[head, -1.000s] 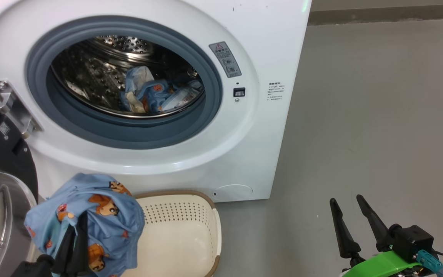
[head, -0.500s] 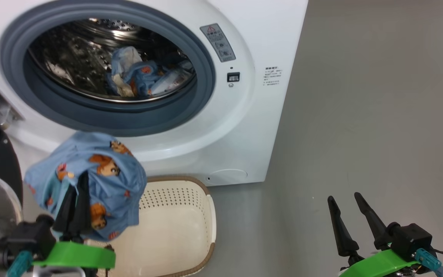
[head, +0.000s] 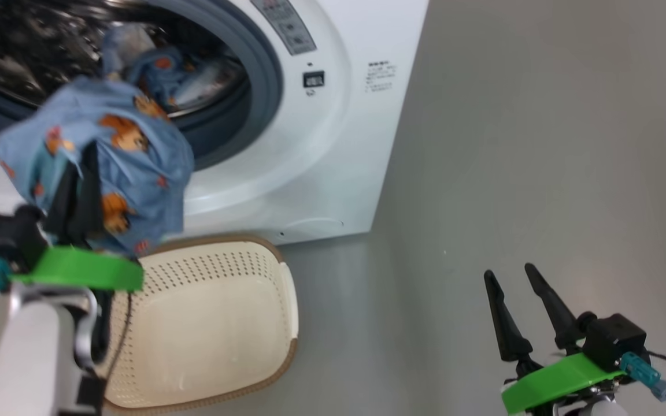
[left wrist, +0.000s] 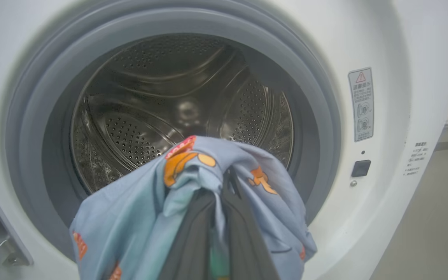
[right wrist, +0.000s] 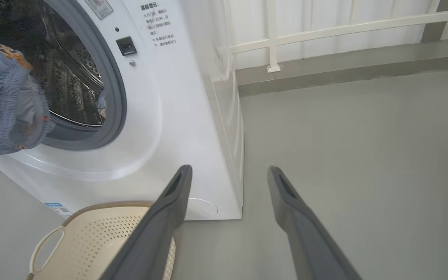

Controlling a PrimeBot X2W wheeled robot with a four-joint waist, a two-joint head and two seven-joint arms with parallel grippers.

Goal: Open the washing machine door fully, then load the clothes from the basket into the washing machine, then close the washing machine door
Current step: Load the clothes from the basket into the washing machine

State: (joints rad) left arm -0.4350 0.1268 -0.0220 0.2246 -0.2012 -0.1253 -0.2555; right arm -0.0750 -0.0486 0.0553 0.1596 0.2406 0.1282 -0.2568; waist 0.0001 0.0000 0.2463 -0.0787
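The washing machine [head: 333,144] stands on the grey floor [head: 512,144], its mouth uncovered so the steel drum [left wrist: 177,109] can take laundry. Some clothes [head: 159,69] already lie at the drum's bottom. The basket [head: 287,300] sits on the floor just before the machine's front, below the opening, handy for short lifts; the part of it that shows holds nothing. A blue bear-print garment [head: 130,156] hangs at the gasket's lower edge, draped over the left gripper [head: 78,173], whose fingers are pinched tight on the cloth, probably to carry it inside. The right gripper [head: 508,271] hovers over bare floor, well apart, spread wide and holding nothing.
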